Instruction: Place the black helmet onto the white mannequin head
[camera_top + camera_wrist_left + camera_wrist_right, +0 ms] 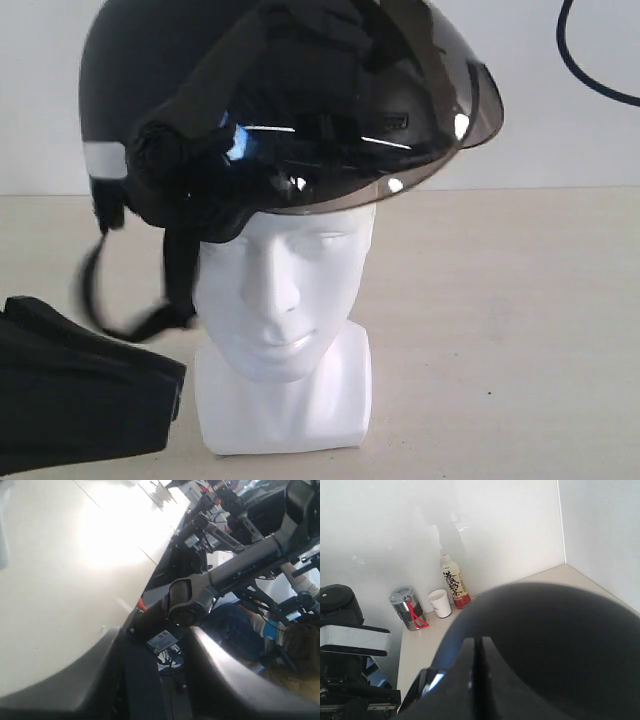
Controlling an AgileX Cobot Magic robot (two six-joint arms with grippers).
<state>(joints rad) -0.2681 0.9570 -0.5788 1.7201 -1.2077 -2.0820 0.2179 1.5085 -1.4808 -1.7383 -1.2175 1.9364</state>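
Note:
The black helmet (pixel 180 60) hangs tilted just above the white mannequin head (pixel 285 290), its smoky visor (pixel 440 110) to the right and low over the forehead. Its chin strap (pixel 130 320) dangles at the left. The head stands upright on its squared base on the table (pixel 520 330). In the left wrist view my left gripper (pixel 155 640) has no part of the helmet between its fingers. In the right wrist view my right gripper (pixel 478 642) has its fingers pressed together, lying against the helmet's dome (pixel 555 645). Neither gripper shows clearly in the exterior view.
A black cloth-covered shape (pixel 70 400) fills the lower left corner. A black cable (pixel 590 70) loops at the top right. By the wall stand a bottle (pixel 454 582), a paper cup (pixel 440 603) and a metal tumbler (pixel 407 609). Another arm (pixel 225 575) crosses beyond the table's edge.

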